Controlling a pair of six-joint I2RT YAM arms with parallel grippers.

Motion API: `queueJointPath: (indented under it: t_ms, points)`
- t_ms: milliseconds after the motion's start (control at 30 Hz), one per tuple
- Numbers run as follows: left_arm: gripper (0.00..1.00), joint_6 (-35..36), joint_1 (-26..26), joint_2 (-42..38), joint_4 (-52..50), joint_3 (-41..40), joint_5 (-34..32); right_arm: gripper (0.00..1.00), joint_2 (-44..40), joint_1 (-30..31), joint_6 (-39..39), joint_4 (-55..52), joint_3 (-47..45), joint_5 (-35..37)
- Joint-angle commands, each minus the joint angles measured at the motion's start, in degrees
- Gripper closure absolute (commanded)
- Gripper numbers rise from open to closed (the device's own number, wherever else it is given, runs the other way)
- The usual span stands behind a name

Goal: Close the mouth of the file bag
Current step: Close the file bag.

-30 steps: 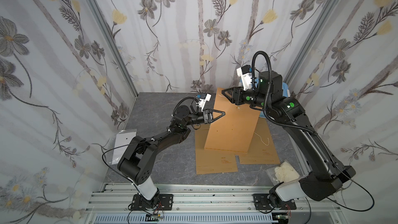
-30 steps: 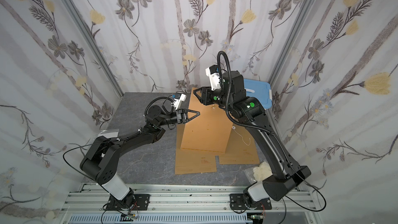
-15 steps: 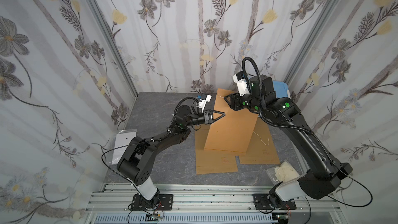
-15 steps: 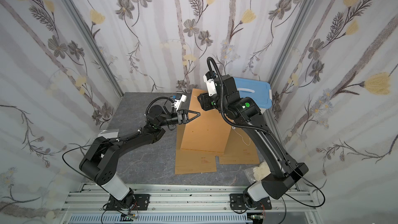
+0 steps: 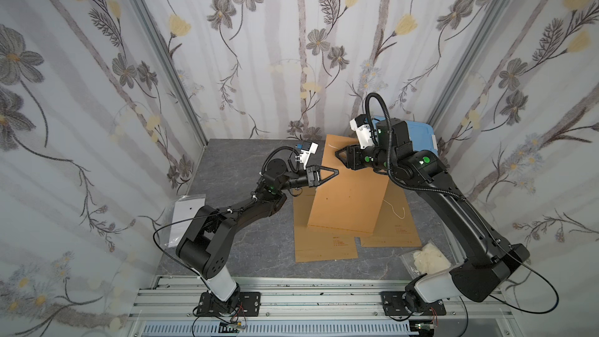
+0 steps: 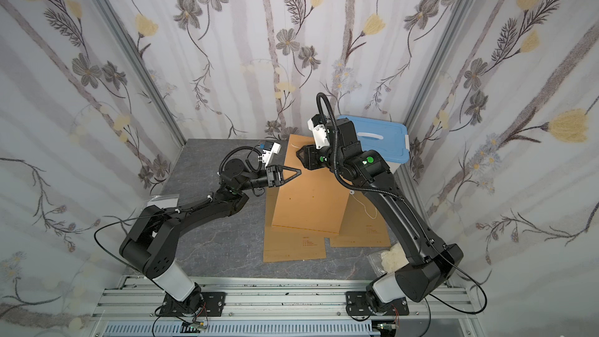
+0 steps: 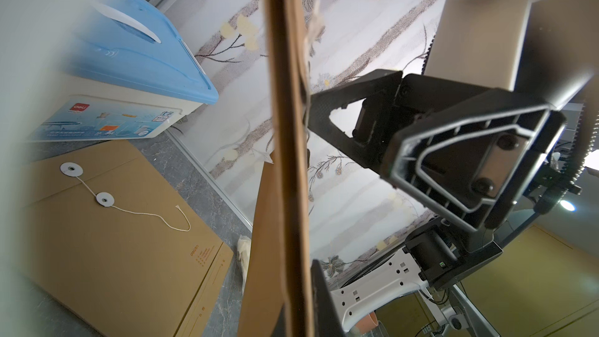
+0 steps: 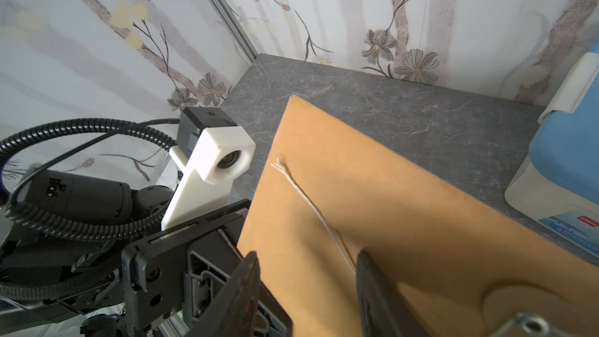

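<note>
Brown kraft file bag [image 5: 350, 199] held on a slant over the middle of the grey stone-look desk [image 5: 233, 157] — top corner toward the far edge, lower edge down by two flat file bags [image 5: 324, 248] lying toward the near edge; contact between them not clear. Pinched at its left edge by the left gripper [image 5: 336, 171], jaws closed on the paper, that edge cutting straight through the left wrist view [image 7: 288, 157]. Faced from the other side by the right gripper [image 5: 337, 153], just beyond the left one toward the far edge, jaws apart and clamping nothing. From the right wrist view: black fingers [image 8: 249, 286] spread over the bag's face, white string [image 8: 308, 196] trailing loose across the paper and ending beside one of them — touching or not, cannot tell. At the far right corner, blue-lidded storage box [image 6: 382, 144]. By the near right corner, clear plastic pouch [image 5: 428, 257] of white stuff. Along the left edge, pale sheet [image 5: 184, 218] lying flat.
</note>
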Motion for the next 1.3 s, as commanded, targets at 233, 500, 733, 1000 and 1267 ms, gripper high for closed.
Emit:
queueJointPath:
  t_ms: [233, 500, 733, 1000, 1267]
  points:
    - [1.00, -0.3, 0.0, 0.1, 4.5, 0.4, 0.7, 0.53, -0.8, -0.6, 5.4, 8.1, -5.5, -8.7]
    - [1.00, 0.9, 0.1, -0.3, 3.3, -0.1, -0.4, 0.58, -5.0, -1.5, 9.5, 8.9, -9.8, -11.8]
    - [1.00, 4.8, 0.0, -1.6, -1.3, -0.6, -1.5, 0.59, -14.0, -2.5, 11.7, 6.1, -12.2, -7.0]
    - [1.00, 4.9, -0.1, -1.8, -0.9, -0.7, -1.3, 0.56, -12.4, -5.3, 11.8, 8.2, -12.6, -6.1]
    - [1.00, 4.9, -0.3, -2.0, -0.6, -0.8, -0.9, 0.53, -6.8, -2.8, 12.9, 15.5, -8.7, -11.5]
